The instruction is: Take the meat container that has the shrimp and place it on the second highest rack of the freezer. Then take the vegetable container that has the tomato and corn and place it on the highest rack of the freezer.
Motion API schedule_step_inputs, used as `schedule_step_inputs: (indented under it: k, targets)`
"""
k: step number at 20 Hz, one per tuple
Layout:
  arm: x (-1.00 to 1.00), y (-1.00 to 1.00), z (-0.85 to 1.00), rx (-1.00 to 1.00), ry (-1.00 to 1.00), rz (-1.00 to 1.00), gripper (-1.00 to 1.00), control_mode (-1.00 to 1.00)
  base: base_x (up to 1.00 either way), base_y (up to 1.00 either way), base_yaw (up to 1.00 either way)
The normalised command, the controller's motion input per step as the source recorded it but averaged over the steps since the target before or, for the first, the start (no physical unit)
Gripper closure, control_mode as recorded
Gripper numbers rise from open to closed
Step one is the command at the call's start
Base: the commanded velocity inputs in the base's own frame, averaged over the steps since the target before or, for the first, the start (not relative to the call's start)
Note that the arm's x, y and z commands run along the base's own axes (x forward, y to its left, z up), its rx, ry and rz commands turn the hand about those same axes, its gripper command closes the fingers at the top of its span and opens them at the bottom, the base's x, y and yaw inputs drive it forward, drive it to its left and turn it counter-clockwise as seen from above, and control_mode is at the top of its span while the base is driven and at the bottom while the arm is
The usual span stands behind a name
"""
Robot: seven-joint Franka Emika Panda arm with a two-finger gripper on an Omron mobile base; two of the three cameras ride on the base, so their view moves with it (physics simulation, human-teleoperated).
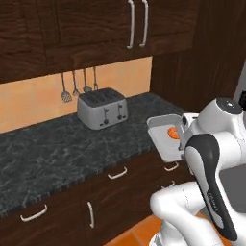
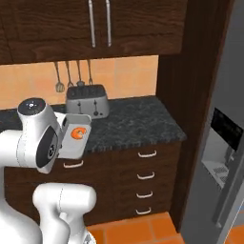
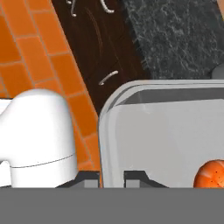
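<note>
The meat container [image 3: 162, 131] is a shallow grey tray holding a small orange shrimp [image 3: 211, 174]. My gripper [image 3: 111, 178] is shut on the tray's near rim, with one dark fingertip on each side of the wall. The container [image 1: 162, 139] hangs tilted in the air at the counter's front edge, with the shrimp [image 1: 171, 133] lying near my wrist. In the right base view the container [image 2: 75, 139] and shrimp [image 2: 78, 134] sit just beside my wrist. The freezer [image 2: 224, 143] shows its grey door and black dispenser panel at the far right. Its racks, the vegetable container, tomato and corn are out of view.
A silver toaster [image 1: 102, 109] stands at the back of the dark stone counter [image 1: 53, 149], under hanging utensils [image 1: 77, 86]. Dark wood drawers [image 2: 143, 178] run below and cabinets hang above. A tall dark panel [image 2: 190, 71] separates the counter from the freezer. The floor [image 3: 26, 57] is orange tile.
</note>
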Motion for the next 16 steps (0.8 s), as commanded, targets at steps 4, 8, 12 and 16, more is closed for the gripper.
schedule_step_inputs:
  k: [4, 8, 12, 16]
  targets:
    - [0.00, 0.00, 0.00, 0.00, 0.00, 0.00, 1.00, 1.00, -0.14, 0.07, -0.83]
    - [0.00, 0.00, 0.00, 0.00, 0.00, 0.00, 1.00, 1.00, -0.04, -0.01, -0.80]
    - [0.00, 0.00, 0.00, 0.00, 0.00, 0.00, 1.00, 1.00, 0.24, -0.03, -0.73]
    - [0.00, 0.00, 0.00, 0.00, 0.00, 0.00, 1.00, 1.00, 0.31, -0.24, -0.69]
